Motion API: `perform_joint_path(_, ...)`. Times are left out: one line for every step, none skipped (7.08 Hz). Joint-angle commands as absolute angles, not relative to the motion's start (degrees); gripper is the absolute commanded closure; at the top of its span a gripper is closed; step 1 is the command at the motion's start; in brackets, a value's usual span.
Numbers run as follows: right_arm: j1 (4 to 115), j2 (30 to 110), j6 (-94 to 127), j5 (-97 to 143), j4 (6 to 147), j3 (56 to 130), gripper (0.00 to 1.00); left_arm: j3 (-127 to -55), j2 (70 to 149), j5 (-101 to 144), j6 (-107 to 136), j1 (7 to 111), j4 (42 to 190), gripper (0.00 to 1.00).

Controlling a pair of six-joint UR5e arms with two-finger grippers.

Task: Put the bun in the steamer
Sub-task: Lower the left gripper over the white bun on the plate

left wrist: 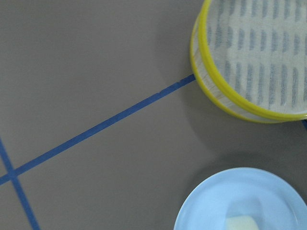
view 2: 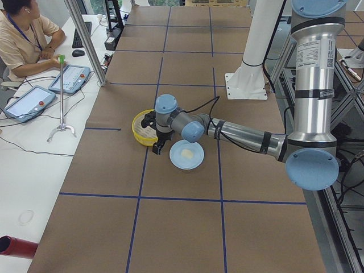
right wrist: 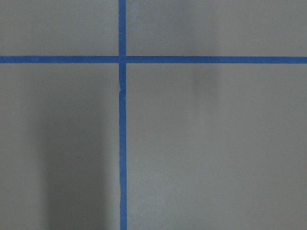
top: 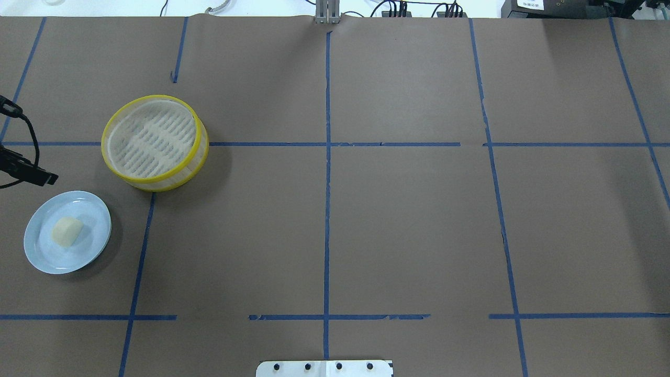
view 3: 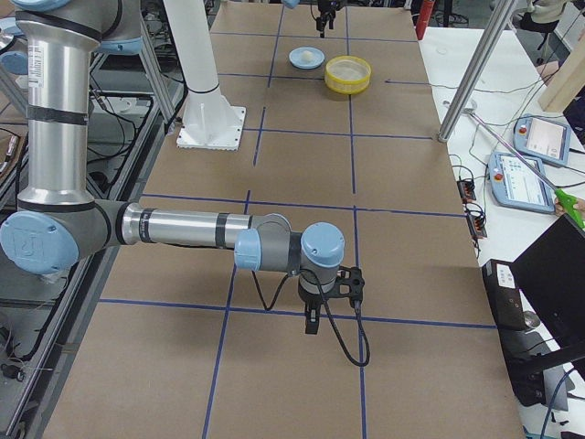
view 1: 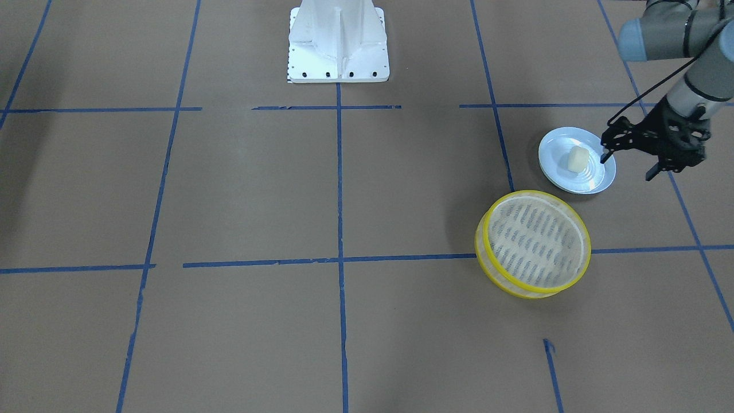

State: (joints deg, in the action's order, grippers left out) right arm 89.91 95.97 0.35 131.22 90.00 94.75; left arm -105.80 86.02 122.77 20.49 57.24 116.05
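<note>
On the table (view 1: 229,189), covered with matte brown paper and crossed by blue tape lines, the bun (view 1: 578,159) lies in the middle of a pale blue plate (view 1: 559,150). It is a small cream-white lump, blocky with rounded corners, and it looks soft and dull. The plate is round, shallow and glossy, with a smooth raised rim.

Seen from the front-facing camera, the steamer (view 1: 533,241) stands at about 7 o'clock of the plate, near it but apart, with a narrow strip of paper between them. It is a round low basket with two bright yellow rims, pale translucent sides and a whitish floor with rows of short slots. Its top is open and nothing lies inside.

The left gripper (view 1: 627,166), black and angular, hangs at 3 o'clock of the plate with its fingers spread wide and holding nothing. One finger tip overlaps the plate's rim in that view; whether it touches, I cannot tell.

The right gripper (view 3: 311,320) points down over the paper, well apart from all this, and it is wide open.
</note>
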Motion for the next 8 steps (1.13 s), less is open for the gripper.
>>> perform_joint_path(89.9, 96.0, 0.4, 131.2, 90.0, 94.7, 0.0, -105.4, 79.0, 120.6, 33.3, 48.8, 129.7, 0.02)
perform_joint_path(89.9, 96.0, 0.4, 131.2, 90.0, 94.7, 0.0, -101.8, 75.2, 120.6, 41.1, 48.3, 144.0, 0.02)
perform_joint_path(89.9, 96.0, 0.4, 131.2, 90.0, 94.7, 0.0, -100.7, 75.1, 120.0, 45.9, 45.1, 146.0, 0.02)
perform_joint_path(89.9, 96.0, 0.4, 131.2, 90.0, 94.7, 0.0, -100.5, 75.1, 114.5, 46.8, 41.6, 145.9, 0.01)
perform_joint_path(89.9, 96.0, 0.4, 131.2, 90.0, 94.7, 0.0, -98.7, 75.3, 113.0, 46.8, 41.0, 145.4, 0.01)
perform_joint_path(89.9, 96.0, 0.4, 131.2, 89.9, 94.7, 0.0, -98.6, 75.7, 112.9, 46.4, 41.0, 142.4, 0.01)
perform_joint_path(89.9, 96.0, 0.4, 131.2, 90.0, 94.7, 0.0, -99.6, 75.7, 112.9, 46.2, 41.0, 140.6, 0.01)
perform_joint_path(89.9, 96.0, 0.4, 131.2, 90.0, 94.7, 0.0, -99.5, 75.9, 112.8, 45.9, 41.0, 139.9, 0.02)
